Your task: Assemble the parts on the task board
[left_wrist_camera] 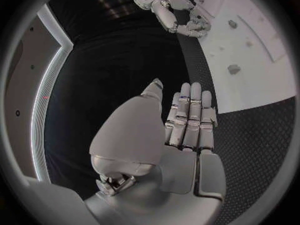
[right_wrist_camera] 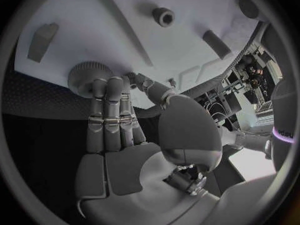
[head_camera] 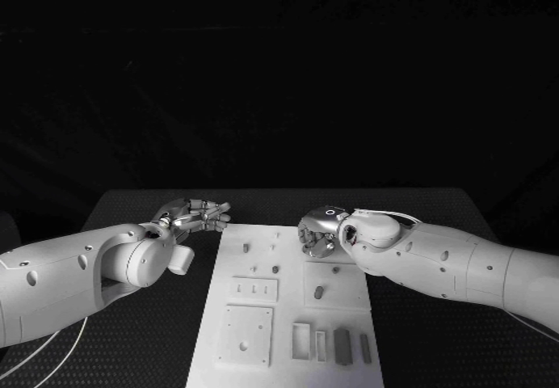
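Observation:
The white task board (head_camera: 233,242) lies lengthwise in the middle of the table. Small grey parts lie on it: two ovals (head_camera: 276,269) (head_camera: 321,292) and two bars (head_camera: 342,344) near its front. My right hand (head_camera: 323,231) hangs over the board's far right edge, holding nothing. In the right wrist view its straight fingers (right_wrist_camera: 107,110) end at a round ribbed part (right_wrist_camera: 82,75) by the board's edge, thumb apart; contact is unclear. My left hand (head_camera: 194,214) hovers just off the board's far left corner, flat and holding nothing (left_wrist_camera: 187,120).
Two square white plates (head_camera: 254,288) (head_camera: 245,332) and a slotted block (head_camera: 302,340) sit on the near half of the board. Black mat (head_camera: 140,339) flanks both long sides. In the left wrist view the right hand (left_wrist_camera: 178,20) reaches down at the board (left_wrist_camera: 262,70).

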Robot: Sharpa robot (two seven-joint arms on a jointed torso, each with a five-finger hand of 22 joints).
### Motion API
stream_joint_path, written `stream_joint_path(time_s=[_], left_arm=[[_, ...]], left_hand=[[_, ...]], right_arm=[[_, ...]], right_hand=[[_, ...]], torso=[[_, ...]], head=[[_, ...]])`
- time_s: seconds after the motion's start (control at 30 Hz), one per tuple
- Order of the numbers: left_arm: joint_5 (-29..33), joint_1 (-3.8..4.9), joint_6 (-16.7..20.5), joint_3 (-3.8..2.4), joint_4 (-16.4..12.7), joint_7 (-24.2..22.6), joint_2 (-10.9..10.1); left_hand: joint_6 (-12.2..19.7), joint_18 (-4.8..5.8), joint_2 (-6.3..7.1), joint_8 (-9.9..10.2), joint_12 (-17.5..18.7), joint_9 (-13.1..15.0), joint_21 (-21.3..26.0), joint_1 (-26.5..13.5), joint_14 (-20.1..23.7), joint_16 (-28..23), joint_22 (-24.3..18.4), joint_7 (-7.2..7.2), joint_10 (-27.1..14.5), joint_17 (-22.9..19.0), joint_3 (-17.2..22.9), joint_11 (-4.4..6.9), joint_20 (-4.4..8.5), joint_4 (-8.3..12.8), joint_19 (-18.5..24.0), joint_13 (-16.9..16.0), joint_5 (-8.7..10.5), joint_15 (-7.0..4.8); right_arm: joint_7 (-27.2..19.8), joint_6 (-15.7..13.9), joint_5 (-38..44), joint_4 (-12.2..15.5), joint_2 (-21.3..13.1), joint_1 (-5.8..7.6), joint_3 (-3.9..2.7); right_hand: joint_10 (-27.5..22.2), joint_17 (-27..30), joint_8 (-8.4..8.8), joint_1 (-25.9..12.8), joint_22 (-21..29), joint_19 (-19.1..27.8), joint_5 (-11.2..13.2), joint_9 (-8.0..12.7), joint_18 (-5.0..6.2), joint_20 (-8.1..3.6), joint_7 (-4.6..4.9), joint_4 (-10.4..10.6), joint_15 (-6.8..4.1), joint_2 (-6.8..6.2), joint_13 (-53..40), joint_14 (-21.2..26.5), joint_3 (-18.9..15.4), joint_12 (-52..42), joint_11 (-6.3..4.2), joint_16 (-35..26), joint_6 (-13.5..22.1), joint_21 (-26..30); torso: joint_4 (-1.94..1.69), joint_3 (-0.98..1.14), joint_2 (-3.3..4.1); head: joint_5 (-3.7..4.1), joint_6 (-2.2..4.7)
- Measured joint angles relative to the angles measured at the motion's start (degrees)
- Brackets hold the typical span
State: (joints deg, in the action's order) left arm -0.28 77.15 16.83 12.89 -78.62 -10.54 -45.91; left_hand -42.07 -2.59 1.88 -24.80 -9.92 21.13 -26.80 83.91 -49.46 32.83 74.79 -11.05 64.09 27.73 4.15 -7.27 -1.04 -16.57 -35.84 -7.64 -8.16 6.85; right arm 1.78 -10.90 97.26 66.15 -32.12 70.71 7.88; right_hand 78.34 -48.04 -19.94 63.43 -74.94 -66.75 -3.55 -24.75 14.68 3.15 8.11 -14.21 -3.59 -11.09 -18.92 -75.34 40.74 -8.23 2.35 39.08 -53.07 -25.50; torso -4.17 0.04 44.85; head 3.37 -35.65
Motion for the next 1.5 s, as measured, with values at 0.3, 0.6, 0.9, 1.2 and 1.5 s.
stream_joint_path(time_s=[0.3, 0.6, 0.9, 1.2, 1.5], left_arm=[[0.0, 0.06, 0.0, -0.05, 0.1, 0.1, 0.2], [0.0, 0.02, -0.1, -0.01, 0.1, 0.3, 0.0], [0.0, 0.02, -0.1, -0.01, 0.1, 0.4, -0.2], [0.0, 0.02, -0.1, 0.0, 0.0, 0.4, -0.1], [0.0, 0.02, -0.1, 0.0, 0.1, 0.4, -0.1]], left_hand=[[0.0, 0.02, 0.0, 0.2, 0.0, 0.0, 0.0, 0.0, 0.0, 0.0, 0.0, 0.0, 0.0, -0.1, 0.0, 0.0, 0.0, 0.0, 0.0, 0.0, 0.0, 0.0], [0.0, 0.06, 0.0, 0.2, 0.2, 0.0, 0.0, 0.0, 0.0, 0.0, 0.0, 0.0, 0.0, -0.1, -0.2, 0.0, 0.0, -0.2, 0.0, 0.0, 0.0, 0.0], [0.0, 0.08, 0.0, 0.2, 0.2, 0.0, 0.0, 0.0, 0.0, 0.0, 0.0, 0.0, 0.0, -0.1, -0.2, 0.0, 0.0, -0.2, 0.0, 0.0, 0.0, 0.0], [0.0, 0.1, 0.0, 0.4, 0.2, 0.0, 0.0, 0.0, 0.0, 0.0, -0.1, 0.0, 0.0, -0.2, -0.2, 0.0, 0.0, -0.2, 0.0, 0.0, 0.0, 0.0], [0.0, 0.11, 0.0, 0.4, 0.2, 0.0, 0.0, 0.0, 0.0, 0.0, -0.1, 0.0, 0.0, -0.2, -0.1, 0.0, 0.0, -0.2, 0.0, 0.0, 0.0, 0.0]], right_arm=[[0.2, 0.4, 1.0, -0.1, 0.0, 0.06, -0.06], [0.3, 1.4, 1.5, 0.0, 0.3, -0.32, 0.0], [0.4, 1.7, 2.1, 0.3, 0.3, -0.28, -0.09], [0.6, 0.7, 2.4, 0.6, 0.2, -0.37, -0.01], [1.5, -1.2, 2.8, 1.4, -0.3, -0.68, 0.15]], right_hand=[[0.0, -0.3, -0.25, 0.0, -0.2, -0.2, 0.0, -0.2, -0.07, 0.01, -0.16, -0.3, -0.01, 0.0, -2.0, 0.0, 0.3, 0.0, 0.0, 0.6, -0.9, -1.0], [-0.2, -0.3, -0.67, 0.0, 0.0, 0.7, 0.0, -0.6, -0.12, -0.41, -0.38, -0.5, -0.43, 0.0, -3.0, 0.4, 0.5, 0.0, -0.22, 0.9, -1.6, -1.3], [-0.2, -0.3, -0.92, 0.0, 0.0, 0.7, 0.0, -0.6, -0.18, -0.4, -0.55, -1.1, -0.42, 0.01, -4.2, 0.4, 1.7, 0.0, -0.22, 1.2, -2.3, -2.1], [0.5, -0.5, -0.78, 0.3, 0.0, 0.5, 0.2, -0.5, -0.23, -0.54, -1.28, -0.2, -0.79, 0.34, -6.5, 0.0, 4.1, -0.2, -0.93, 2.5, -4.2, -4.0], [1.0, -0.8, -1.1, 0.4, 0.0, 0.0, 0.4, -0.9, -0.47, -1.03, -1.7, 0.0, -1.13, 0.87, -7.7, -0.3, 5.1, -0.4, -1.44, 3.2, -5.1, -4.8]], torso=[[-0.74, -0.23, 0.1], [-1.91, -0.83, 0.08], [-2.15, -0.91, 0.18], [-2.16, -0.91, 0.26], [-2.23, -0.91, 0.33]], head=[[1.06, -0.15], [2.16, -0.24], [2.3, -0.21], [2.25, -0.02], [2.25, 0.19]])
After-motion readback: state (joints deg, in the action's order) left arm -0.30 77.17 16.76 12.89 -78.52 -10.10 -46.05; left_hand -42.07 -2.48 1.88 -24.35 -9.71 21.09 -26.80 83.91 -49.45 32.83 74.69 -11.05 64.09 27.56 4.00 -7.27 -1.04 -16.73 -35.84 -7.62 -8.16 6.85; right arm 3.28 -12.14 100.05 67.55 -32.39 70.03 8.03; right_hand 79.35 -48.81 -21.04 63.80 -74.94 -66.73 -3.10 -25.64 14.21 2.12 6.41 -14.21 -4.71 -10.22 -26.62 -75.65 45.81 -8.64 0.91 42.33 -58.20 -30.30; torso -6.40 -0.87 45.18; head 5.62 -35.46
